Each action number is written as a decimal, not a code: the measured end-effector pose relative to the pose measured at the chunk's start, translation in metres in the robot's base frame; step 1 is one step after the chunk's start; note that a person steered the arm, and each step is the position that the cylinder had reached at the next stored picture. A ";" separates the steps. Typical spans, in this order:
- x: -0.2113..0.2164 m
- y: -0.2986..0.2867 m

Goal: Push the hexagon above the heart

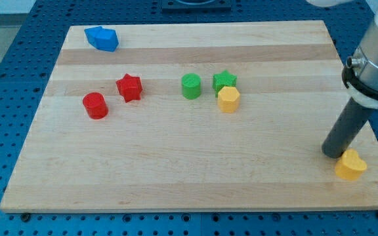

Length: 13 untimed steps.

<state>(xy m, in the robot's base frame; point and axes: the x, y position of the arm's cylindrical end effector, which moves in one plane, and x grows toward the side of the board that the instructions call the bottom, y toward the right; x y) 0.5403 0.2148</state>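
Blocks lie scattered over a pale wooden board point(176, 164) that rests on a blue perforated table point(5, 98). My tip point(334, 155) sits near the board's lower right corner, touching or just beside the yellow heart point(351, 165), which lies at its lower right, close to the board's bottom and right edges. The rod carries no jaws and holds nothing; it only presses down beside the heart.

The yellow hexagon point(228, 99) is well apart from the heart, up toward the middle of the board and to the view's left of my tip. It touches the green star point(224, 80), which sits just above it. The green cylinder point(191, 86) stands near the star, on its left, with a small gap between them.

Farther to the view's left, the red star point(129, 87) lies just above and to the right of the red cylinder point(95, 105), the two apart. A blue block point(102, 38), its shape hard to make out, rests at the board's upper left corner, well away from everything else.
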 end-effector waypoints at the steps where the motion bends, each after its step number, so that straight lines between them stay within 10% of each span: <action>1: -0.004 -0.006; 5: -0.072 -0.240; 7: -0.137 -0.243; 13: -0.117 -0.154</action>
<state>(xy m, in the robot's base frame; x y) 0.4231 0.0609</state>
